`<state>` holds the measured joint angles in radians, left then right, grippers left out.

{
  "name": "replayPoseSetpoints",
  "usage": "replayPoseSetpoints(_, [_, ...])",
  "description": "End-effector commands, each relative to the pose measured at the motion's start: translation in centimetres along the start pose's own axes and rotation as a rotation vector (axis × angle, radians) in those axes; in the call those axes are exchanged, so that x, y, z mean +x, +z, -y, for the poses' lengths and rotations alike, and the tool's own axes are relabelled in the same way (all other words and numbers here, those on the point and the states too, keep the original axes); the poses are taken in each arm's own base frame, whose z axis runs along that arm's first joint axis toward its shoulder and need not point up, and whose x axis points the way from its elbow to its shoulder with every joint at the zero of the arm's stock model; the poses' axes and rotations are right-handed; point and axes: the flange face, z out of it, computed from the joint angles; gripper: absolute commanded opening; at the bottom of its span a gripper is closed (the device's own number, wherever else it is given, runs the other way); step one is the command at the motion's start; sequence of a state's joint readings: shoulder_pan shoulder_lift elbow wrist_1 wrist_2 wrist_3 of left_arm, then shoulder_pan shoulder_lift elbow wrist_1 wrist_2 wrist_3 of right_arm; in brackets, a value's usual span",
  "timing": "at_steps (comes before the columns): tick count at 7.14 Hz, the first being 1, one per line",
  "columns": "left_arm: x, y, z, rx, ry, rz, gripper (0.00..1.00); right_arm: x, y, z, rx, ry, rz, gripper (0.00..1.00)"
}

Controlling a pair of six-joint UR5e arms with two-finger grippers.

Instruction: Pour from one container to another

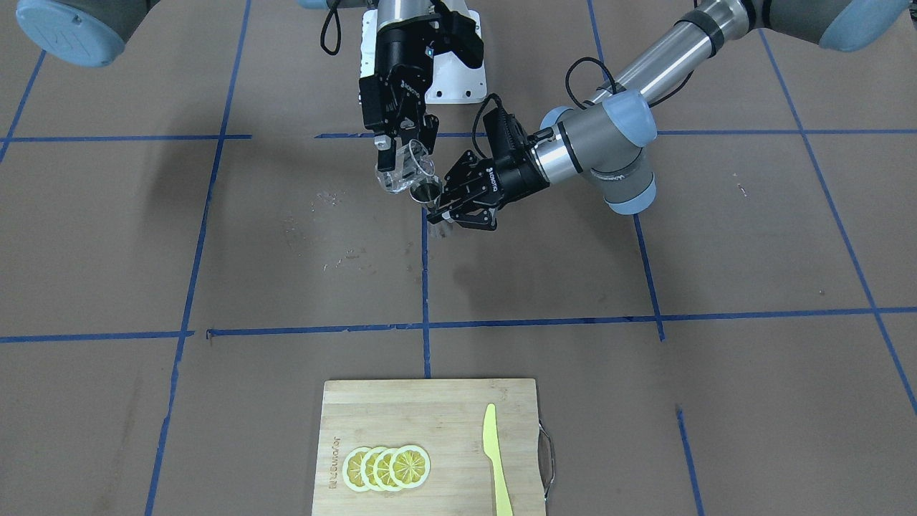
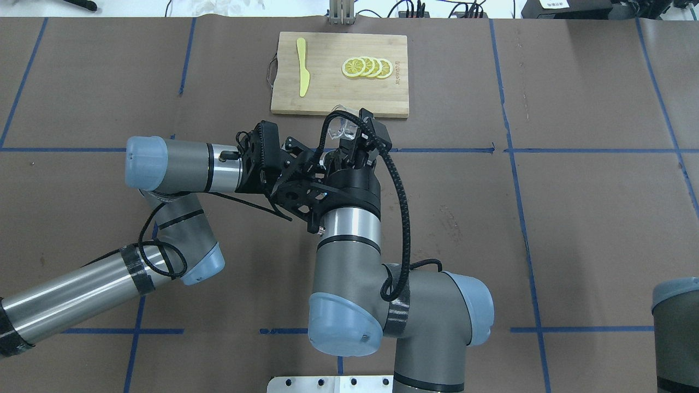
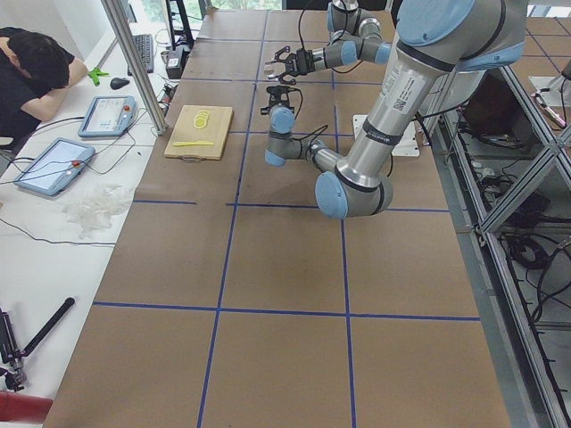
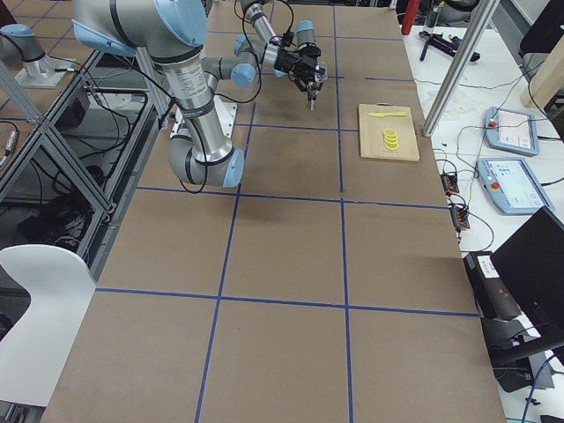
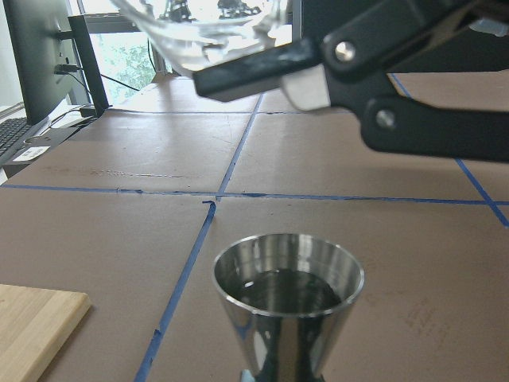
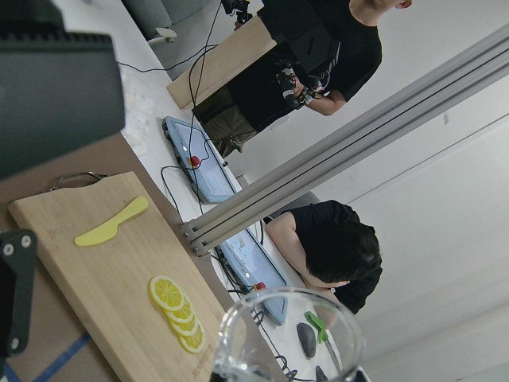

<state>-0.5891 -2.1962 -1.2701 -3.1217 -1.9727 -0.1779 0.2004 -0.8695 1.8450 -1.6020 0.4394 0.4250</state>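
My right gripper is shut on the clear glass cup, held tilted above the table with its lip toward the jigger. Just beside and below it, my left gripper is shut on the metal jigger, which stands upright off the table. In the left wrist view the jigger has liquid in its upper cone, and the glass cup hangs above it in the right gripper's fingers. The overhead view shows the cup ahead of the right wrist; the jigger is hidden there.
A wooden cutting board lies at the table's far edge with several lemon slices and a yellow knife. Blue tape lines grid the brown table. Operators and tablets sit beyond the board side.
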Motion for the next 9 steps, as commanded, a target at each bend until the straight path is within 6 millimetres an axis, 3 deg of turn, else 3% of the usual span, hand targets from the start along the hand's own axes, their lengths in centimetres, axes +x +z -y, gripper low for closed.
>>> replayPoseSetpoints(1, [0.0,0.0,-0.1,0.000,0.000,0.000,0.00,0.7,0.6,-1.1,-0.002,0.201,0.040,0.00])
replayPoseSetpoints(6, [-0.6,-0.9,0.9,0.021,0.008,0.011,0.00,4.0,4.1,-6.4,0.031,0.435,0.057,0.00])
replayPoseSetpoints(9, [-1.2,-6.2,-1.1,0.004,0.011,0.048,0.00,4.5,4.8,-7.5,0.030,0.486,0.044,0.00])
